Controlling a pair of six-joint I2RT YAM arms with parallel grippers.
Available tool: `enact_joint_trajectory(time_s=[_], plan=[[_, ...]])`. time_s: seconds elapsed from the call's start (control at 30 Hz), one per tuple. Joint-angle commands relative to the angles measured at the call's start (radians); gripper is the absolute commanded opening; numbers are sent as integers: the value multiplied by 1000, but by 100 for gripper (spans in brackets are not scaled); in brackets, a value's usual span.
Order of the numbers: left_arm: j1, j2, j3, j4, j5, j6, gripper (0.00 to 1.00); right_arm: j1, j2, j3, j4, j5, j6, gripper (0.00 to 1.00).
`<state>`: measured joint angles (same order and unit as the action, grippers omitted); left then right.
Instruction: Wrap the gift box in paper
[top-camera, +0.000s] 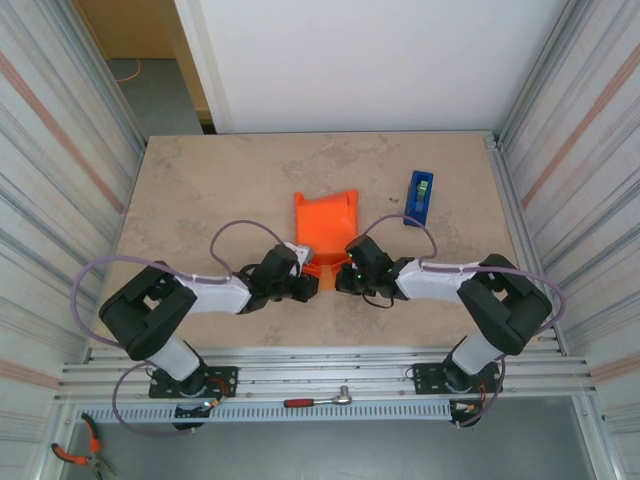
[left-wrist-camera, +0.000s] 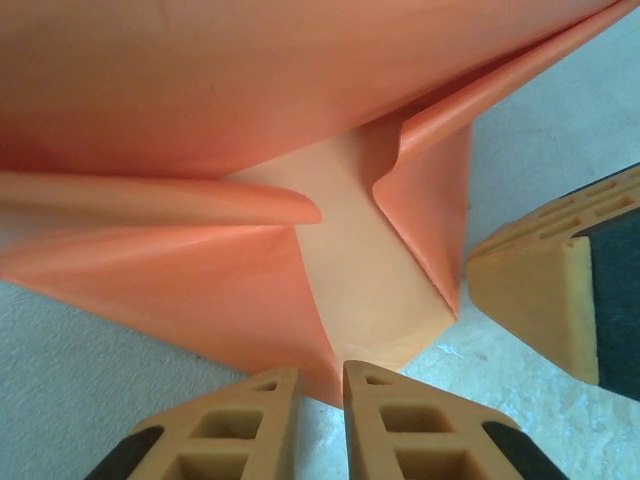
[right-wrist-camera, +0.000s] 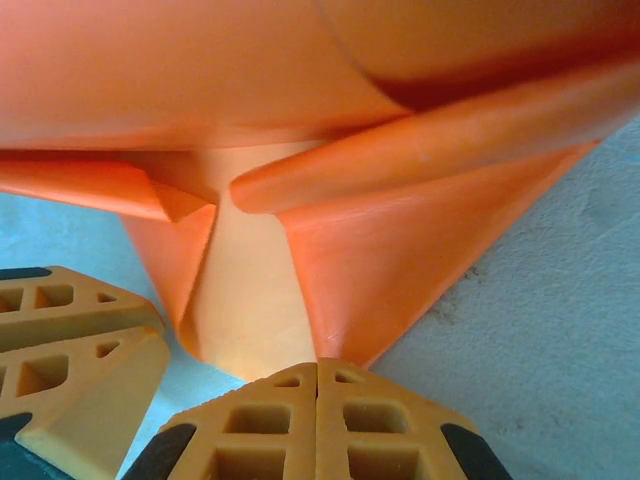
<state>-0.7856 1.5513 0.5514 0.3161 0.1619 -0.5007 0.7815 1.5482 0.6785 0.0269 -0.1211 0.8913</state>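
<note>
Sitting low over the table (top-camera: 200, 190), both grippers pointed at one spot. Left gripper (left-wrist-camera: 322, 380) jaws stood a narrow slit apart; right gripper (right-wrist-camera: 317, 372) jaws were nearly shut. Just beyond both tips, the bottom flap of the paper draped over the gift box (left-wrist-camera: 365, 280) showed pale between folded side flaps. A tape dispenser (top-camera: 420, 195) lay well beyond.

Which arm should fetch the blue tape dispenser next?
Likely right: the narrow blue tape dispenser lies beyond the right gripper, while the left gripper would have to cross the bright orange paper sheet.
</note>
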Motion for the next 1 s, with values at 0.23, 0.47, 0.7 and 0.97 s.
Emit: enact_joint_trajectory(time_s=[0.23,0.47,0.7,0.97], plan=[[53,-241,58,-176,-62,60,46,19,-68,-5,-74,59,76,28],[165,-293,81,-248,-35,72,64,45,-23,24,-78,84,92,33],[201,-315,77,-267,-32,87,78,53,9,39,-76,100,102,34],[211,-310,65,-253,-37,84,84,56,51,67,-77,99,95,33]])
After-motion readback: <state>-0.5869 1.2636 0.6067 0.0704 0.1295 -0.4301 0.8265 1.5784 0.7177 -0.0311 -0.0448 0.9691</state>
